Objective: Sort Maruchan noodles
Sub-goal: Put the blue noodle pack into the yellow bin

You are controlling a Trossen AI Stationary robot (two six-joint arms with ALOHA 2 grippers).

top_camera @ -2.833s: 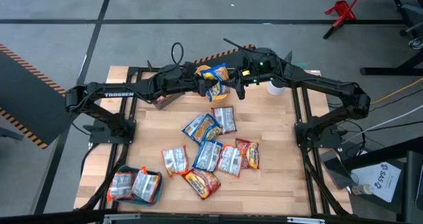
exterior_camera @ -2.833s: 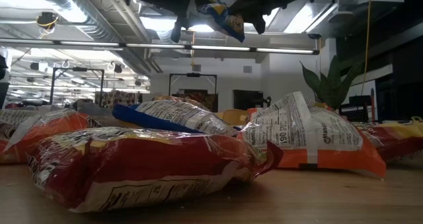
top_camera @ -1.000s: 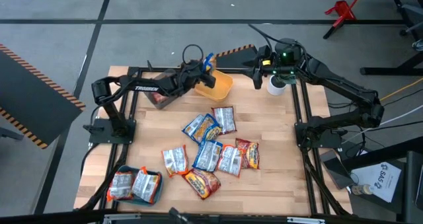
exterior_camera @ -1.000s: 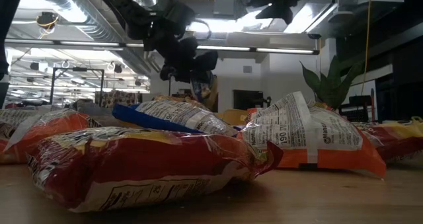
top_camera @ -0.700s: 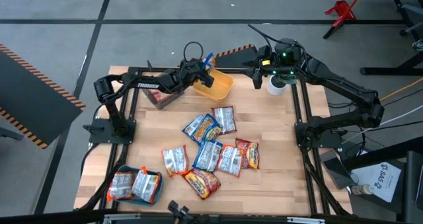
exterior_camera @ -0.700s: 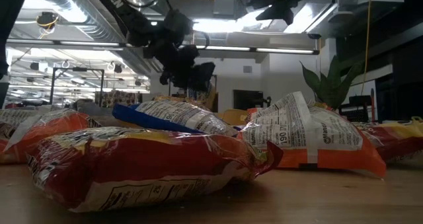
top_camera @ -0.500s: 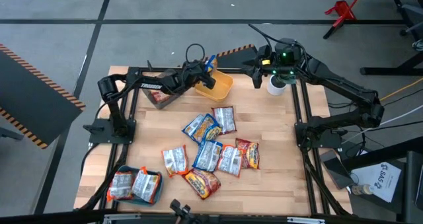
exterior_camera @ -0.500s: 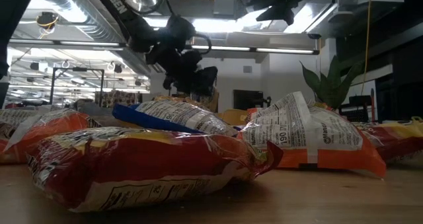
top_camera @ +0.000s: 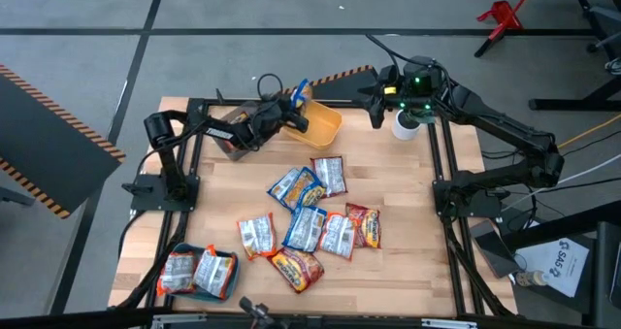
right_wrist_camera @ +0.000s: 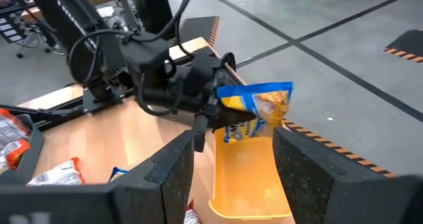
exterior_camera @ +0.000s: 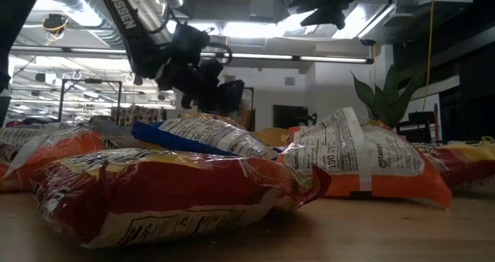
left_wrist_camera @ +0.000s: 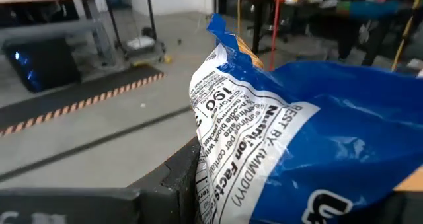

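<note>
1. High view: The left gripper point(top_camera: 288, 115) hangs at the yellow bin's point(top_camera: 328, 130) 9 o'clock rim, near the table's point(top_camera: 408, 222) 12 o'clock edge, pinching a blue-yellow packet point(top_camera: 300, 93) that sticks up toward 12 o'clock. The right gripper point(top_camera: 376, 92) hovers just beside the bin at its 2 o'clock, next to a white cup point(top_camera: 404, 127). A loose cluster of noodle packets point(top_camera: 315, 222) lies at the table's centre; two more packets point(top_camera: 197, 271) rest in a teal bin point(top_camera: 230, 282) at the table's 7 o'clock corner. A grey bin point(top_camera: 236, 145) sits at 9 o'clock of the yellow bin.

2. Low view: An orange-red packet point(exterior_camera: 170, 196) fills the foreground, with a silver-white packet point(exterior_camera: 352, 158) at its 2 o'clock. The left arm descends behind them; its held packet is hard to make out here.

3. Left wrist view: The blue-yellow packet point(left_wrist_camera: 291, 138) fills the right half of the frame, its white nutrition panel facing the camera; a black finger shows at the lower left, against the packet.

4. Right wrist view: The right gripper's fingers point(right_wrist_camera: 310, 168) stand spread apart, nothing between them. Beyond, the left gripper point(right_wrist_camera: 210, 105) clamps the blue-yellow packet point(right_wrist_camera: 254, 108) directly over the yellow bin point(right_wrist_camera: 248, 178).
</note>
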